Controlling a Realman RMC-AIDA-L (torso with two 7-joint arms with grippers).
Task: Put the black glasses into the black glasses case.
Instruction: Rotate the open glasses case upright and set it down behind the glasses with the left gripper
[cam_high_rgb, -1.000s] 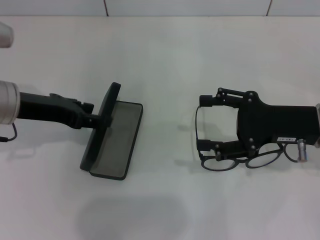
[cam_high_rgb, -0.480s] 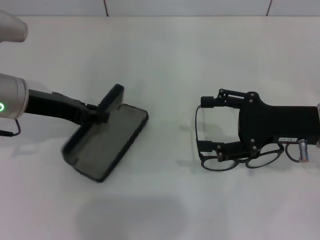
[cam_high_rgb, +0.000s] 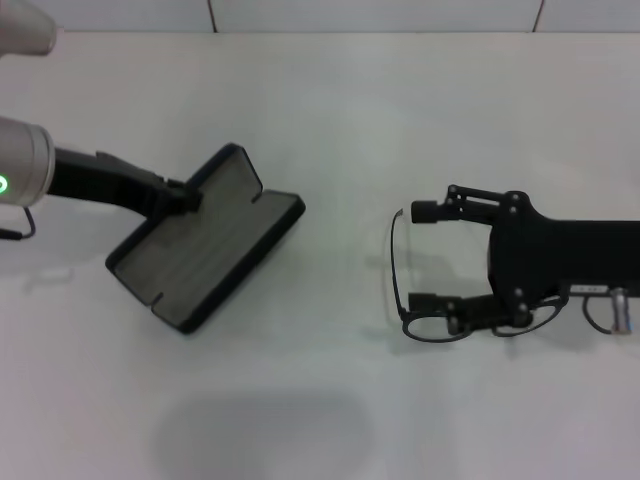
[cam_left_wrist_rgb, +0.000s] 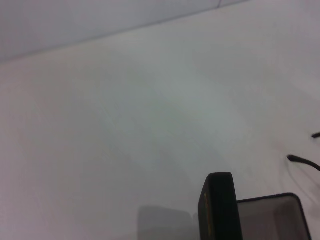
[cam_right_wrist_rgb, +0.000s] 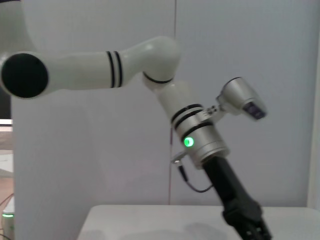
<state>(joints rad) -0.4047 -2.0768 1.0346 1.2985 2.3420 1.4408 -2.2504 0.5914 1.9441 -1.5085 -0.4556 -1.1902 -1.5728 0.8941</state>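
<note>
The black glasses case (cam_high_rgb: 215, 255) lies open on the white table at the left of the head view, grey lining up. My left gripper (cam_high_rgb: 183, 196) is shut on the far edge of its lid. The lid edge also shows in the left wrist view (cam_left_wrist_rgb: 220, 205). The black glasses (cam_high_rgb: 428, 326) lie on the table at the right, one temple arm (cam_high_rgb: 395, 255) curving away from the lenses. My right gripper (cam_high_rgb: 425, 256) is open just above them, its fingers (cam_high_rgb: 432, 212) wide apart to the right of the left temple arm, and its body covers part of the lenses.
The white table (cam_high_rgb: 330, 110) runs to a wall at the back. A bare stretch of table lies between the case and the glasses. The right wrist view shows my left arm (cam_right_wrist_rgb: 200, 140) over the table's far edge.
My left gripper has swung the case lid from upright to laid back, and the case has turned on the table. My right gripper has shifted a little to the right and nearer.
</note>
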